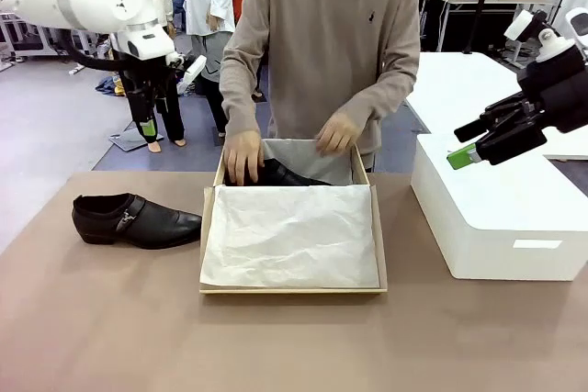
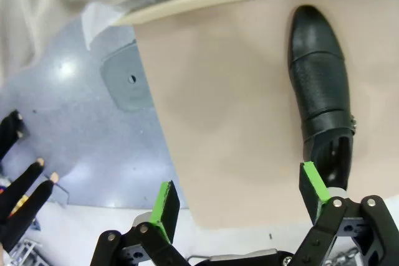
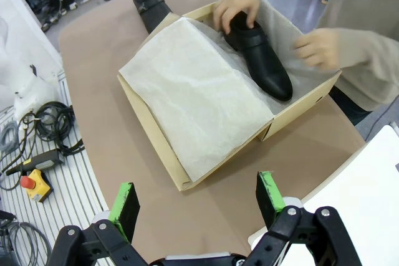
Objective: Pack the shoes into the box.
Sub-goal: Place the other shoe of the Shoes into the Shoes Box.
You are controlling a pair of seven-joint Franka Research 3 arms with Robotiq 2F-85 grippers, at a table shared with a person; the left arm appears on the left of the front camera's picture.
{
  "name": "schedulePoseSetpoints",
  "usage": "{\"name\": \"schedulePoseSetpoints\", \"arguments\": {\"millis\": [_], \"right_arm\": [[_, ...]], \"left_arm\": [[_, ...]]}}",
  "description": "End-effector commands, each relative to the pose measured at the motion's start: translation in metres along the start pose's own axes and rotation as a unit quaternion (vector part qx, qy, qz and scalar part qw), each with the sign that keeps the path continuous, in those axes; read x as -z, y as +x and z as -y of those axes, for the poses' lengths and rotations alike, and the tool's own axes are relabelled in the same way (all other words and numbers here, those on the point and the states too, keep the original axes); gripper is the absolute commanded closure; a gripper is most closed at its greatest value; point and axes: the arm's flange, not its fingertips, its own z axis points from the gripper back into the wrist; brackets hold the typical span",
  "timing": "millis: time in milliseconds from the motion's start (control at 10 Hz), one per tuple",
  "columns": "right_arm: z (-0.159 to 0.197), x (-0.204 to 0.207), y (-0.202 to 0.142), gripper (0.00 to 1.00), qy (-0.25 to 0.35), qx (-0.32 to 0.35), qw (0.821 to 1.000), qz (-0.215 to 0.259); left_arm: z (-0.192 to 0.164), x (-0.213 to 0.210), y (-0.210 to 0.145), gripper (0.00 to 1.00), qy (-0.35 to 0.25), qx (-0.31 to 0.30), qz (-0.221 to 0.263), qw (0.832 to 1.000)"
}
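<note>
One glossy black shoe (image 1: 136, 220) with a strap and buckle lies on the table left of the box (image 1: 292, 288), toe toward it; the left wrist view has this shoe (image 2: 320, 85) below its camera. The tan box is lined with white tissue paper (image 1: 292, 236). A second shoe (image 1: 280, 174) sits at the box's far end, where a person's hand (image 1: 243, 155) rests on it; in the right wrist view this shoe (image 3: 260, 60) lies along the box's far side. My left gripper (image 1: 147, 126) hangs open high above the table's far left. My right gripper (image 1: 464, 155) stands open above the white plastic box.
A large white plastic box (image 1: 501, 208) stands on the table right of the cardboard box. The person leans over the far edge with the other hand (image 1: 336, 132) at the tissue. Cables and an emergency stop button (image 3: 31, 182) lie beside the table.
</note>
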Motion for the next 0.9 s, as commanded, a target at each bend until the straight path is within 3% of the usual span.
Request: {"name": "schedulePoseSetpoints", "arguments": {"millis": [0,100,800], "right_arm": [[0.003,0.001,0.002,0.0,0.01,-0.01,1.0,0.014],[0.003,0.001,0.002,0.0,0.01,-0.01,1.0,0.014],[0.003,0.001,0.002,0.0,0.01,-0.01,1.0,0.014]], "left_arm": [[0.01,0.009,-0.008,0.0,-0.007,0.004,0.021,1.0],[0.0,0.0,0.0,0.0,0.0,0.0,0.0,1.0],[0.0,0.0,0.0,0.0,0.0,0.0,0.0,1.0]]}}
